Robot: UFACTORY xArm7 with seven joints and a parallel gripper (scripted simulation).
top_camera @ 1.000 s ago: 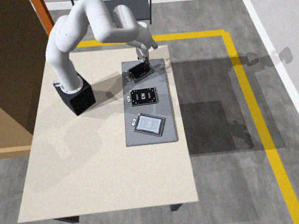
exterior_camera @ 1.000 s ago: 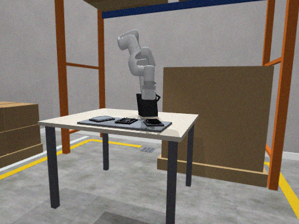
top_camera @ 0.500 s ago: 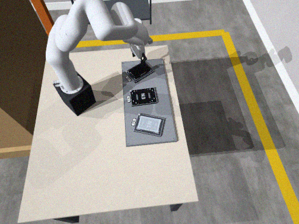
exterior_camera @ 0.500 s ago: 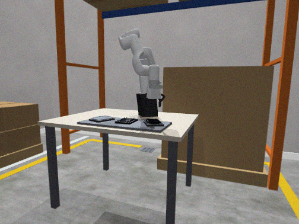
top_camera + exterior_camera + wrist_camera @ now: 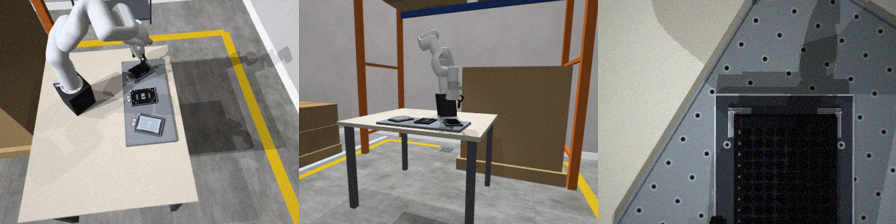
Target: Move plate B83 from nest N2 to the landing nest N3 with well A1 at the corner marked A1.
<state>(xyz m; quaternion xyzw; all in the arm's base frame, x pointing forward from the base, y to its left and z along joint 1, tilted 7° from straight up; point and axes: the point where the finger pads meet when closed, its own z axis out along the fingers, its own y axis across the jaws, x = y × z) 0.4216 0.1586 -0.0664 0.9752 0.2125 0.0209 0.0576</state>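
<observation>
A grey perforated deck [image 5: 148, 102] holds three nests in a row. The far nest holds a black well plate [image 5: 140, 71], which also shows in the wrist view [image 5: 785, 167] between white corner locators. The middle nest [image 5: 143, 96] is black with white marks and has no plate on it. The near nest holds a pale grey plate [image 5: 149, 124]. My gripper [image 5: 143, 60] hangs just above the far end of the black plate, open and empty. It also shows in the exterior view [image 5: 459, 102]. The plate labels and nest signs are too small to read.
The arm's black base block [image 5: 78, 99] stands on the table left of the deck. Small signs [image 5: 129, 77] lie at the left of each nest. The table's far edge is close behind the deck. A large cardboard box [image 5: 515, 118] stands behind the table.
</observation>
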